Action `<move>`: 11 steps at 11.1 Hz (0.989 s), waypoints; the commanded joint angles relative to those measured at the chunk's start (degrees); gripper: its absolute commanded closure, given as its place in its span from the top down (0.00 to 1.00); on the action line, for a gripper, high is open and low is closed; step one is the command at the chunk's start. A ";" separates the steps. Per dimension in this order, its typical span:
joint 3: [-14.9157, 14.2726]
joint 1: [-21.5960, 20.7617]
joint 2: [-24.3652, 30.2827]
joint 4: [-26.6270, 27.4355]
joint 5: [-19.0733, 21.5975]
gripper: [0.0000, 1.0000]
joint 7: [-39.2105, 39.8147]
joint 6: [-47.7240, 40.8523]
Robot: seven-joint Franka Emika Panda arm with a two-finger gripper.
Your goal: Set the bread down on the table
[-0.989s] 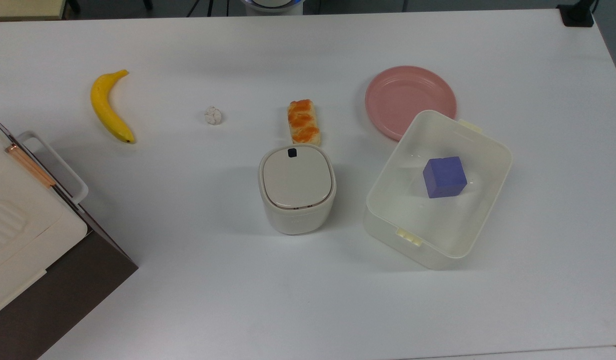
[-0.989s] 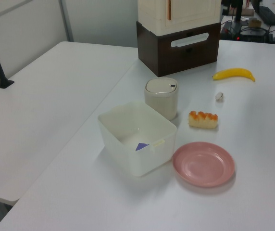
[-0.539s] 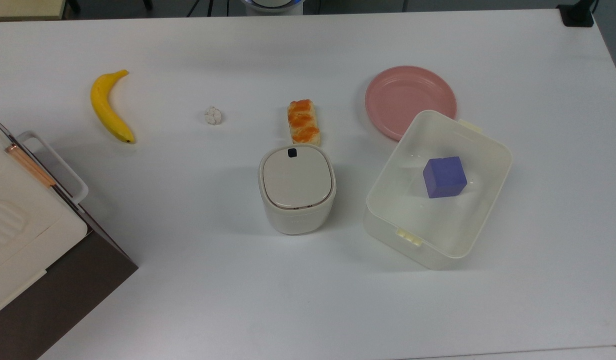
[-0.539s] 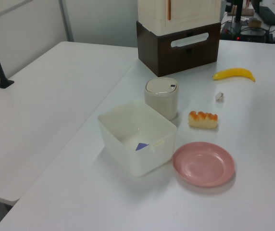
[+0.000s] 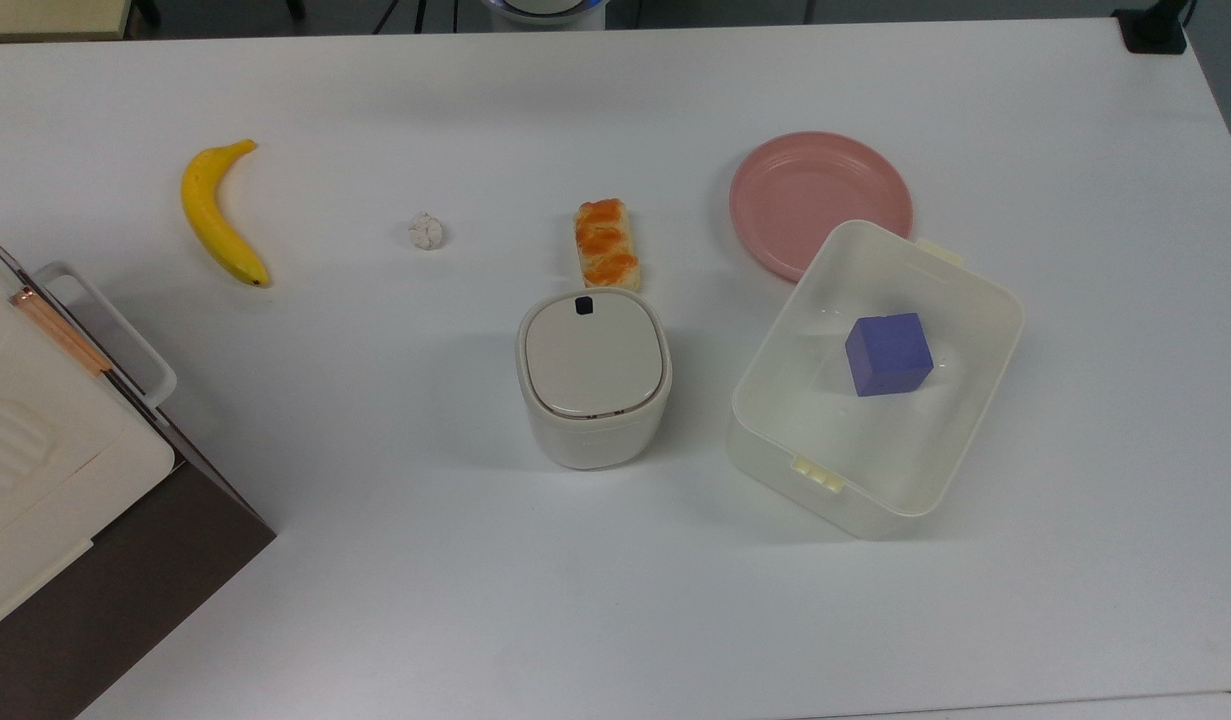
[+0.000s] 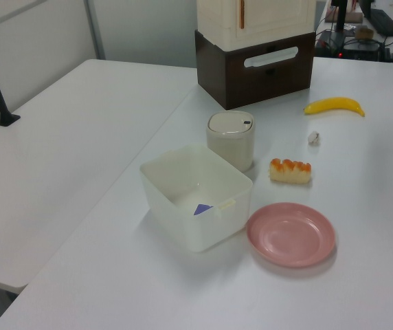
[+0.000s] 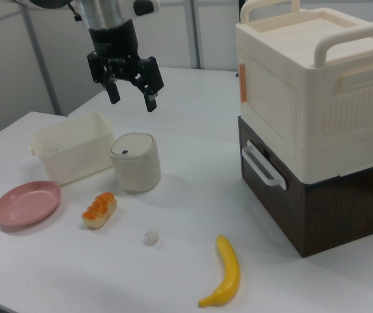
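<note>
The bread [image 5: 606, 244] [image 6: 290, 170] [image 7: 100, 208], a small pale pastry with an orange-glazed top, lies flat on the white table [image 5: 475, 600] [image 6: 361, 289] [image 7: 193, 195]. It rests between the pink plate [image 5: 820, 200] and a tiny white ball [image 5: 426, 231], just beyond the round lidded bin [image 5: 593, 375]. In the right view, my gripper [image 7: 133, 94] hangs open high above the table, over the bin [image 7: 135, 162], with nothing between its fingers and well clear of the bread.
A banana [image 5: 218, 214] lies at the top view's left. A translucent tub [image 5: 875, 380] holds a purple cube [image 5: 888, 353]. A cream-and-brown stacked box [image 7: 317, 117] stands at the right view's right. The pink plate [image 7: 27, 203] carries nothing.
</note>
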State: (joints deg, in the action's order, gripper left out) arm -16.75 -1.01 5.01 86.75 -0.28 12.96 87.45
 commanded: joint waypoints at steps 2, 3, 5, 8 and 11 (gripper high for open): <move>0.23 -1.36 0.44 0.70 1.33 1.00 -7.14 -0.62; 0.40 -1.45 0.44 0.88 1.42 1.00 -8.90 -0.52; 2.41 -1.45 0.44 1.84 1.42 1.00 -15.74 1.92; 3.65 -2.58 0.00 3.42 0.81 1.00 -14.99 2.20; 4.18 -2.86 -0.62 3.78 0.54 1.00 -11.64 1.85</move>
State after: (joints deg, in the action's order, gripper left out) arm -12.54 -3.35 3.82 89.05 -0.07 -0.36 88.31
